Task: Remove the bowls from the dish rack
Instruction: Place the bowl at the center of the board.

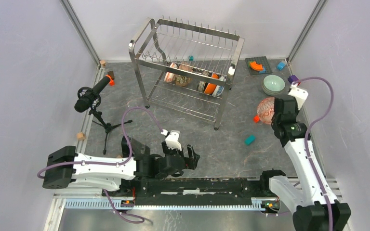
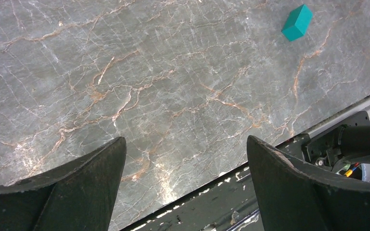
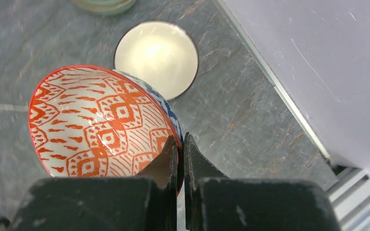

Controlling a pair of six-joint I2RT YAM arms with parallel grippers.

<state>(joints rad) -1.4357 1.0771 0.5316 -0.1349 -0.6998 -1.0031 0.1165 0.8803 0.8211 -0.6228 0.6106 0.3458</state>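
Beyond the red-patterned bowl [image 3: 96, 122], only the wrist view shows a cream bowl [image 3: 156, 57].

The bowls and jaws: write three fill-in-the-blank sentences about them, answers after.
The right arm's jaws grip the red-patterned bowl by its ___.
The left arm's jaws stand ___ and empty.
The cream white bowl sits on the ___, not in the dish rack.
Missing words: rim; open; table.

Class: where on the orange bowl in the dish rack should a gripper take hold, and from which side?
Probably its upper rim: the orange bowl stands on edge low in the dish rack, so come from its near, open side.
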